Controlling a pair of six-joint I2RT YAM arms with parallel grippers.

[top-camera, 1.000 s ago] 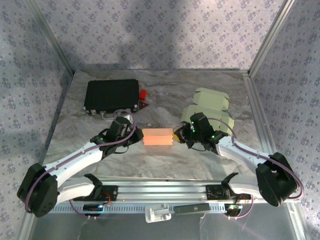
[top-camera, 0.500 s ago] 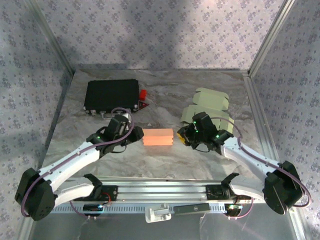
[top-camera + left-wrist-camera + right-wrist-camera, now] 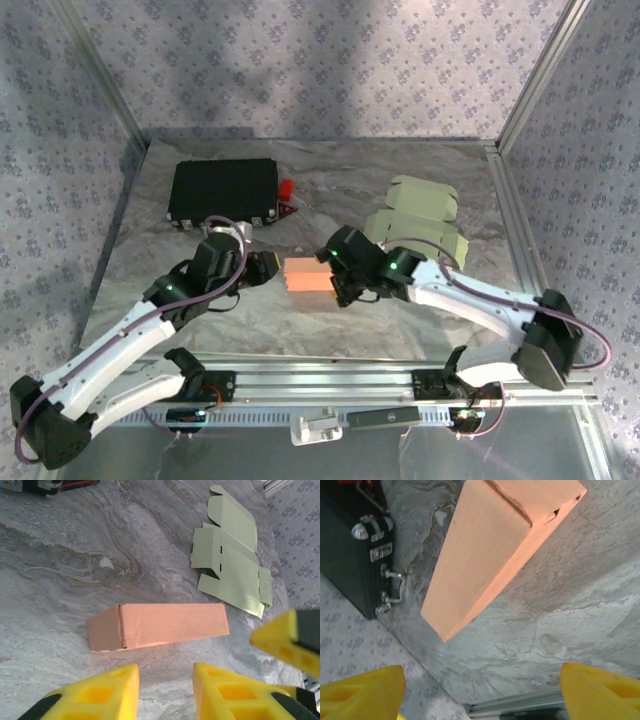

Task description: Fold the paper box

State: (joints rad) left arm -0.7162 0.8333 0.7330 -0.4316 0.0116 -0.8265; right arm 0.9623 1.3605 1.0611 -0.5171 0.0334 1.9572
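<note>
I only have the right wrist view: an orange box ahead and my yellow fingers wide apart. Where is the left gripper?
Observer: The left gripper hangs just short of the orange box, at its other end, with its jaws apart and nothing between them.
Operator: Any other cardboard around?
Observer: Yes, flat green blanks lie unfolded beyond the box, apart from it, on the right arm's side.

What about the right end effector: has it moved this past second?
Yes. The right end effector slid left, away from the pale green flat cardboard sheets.
</note>
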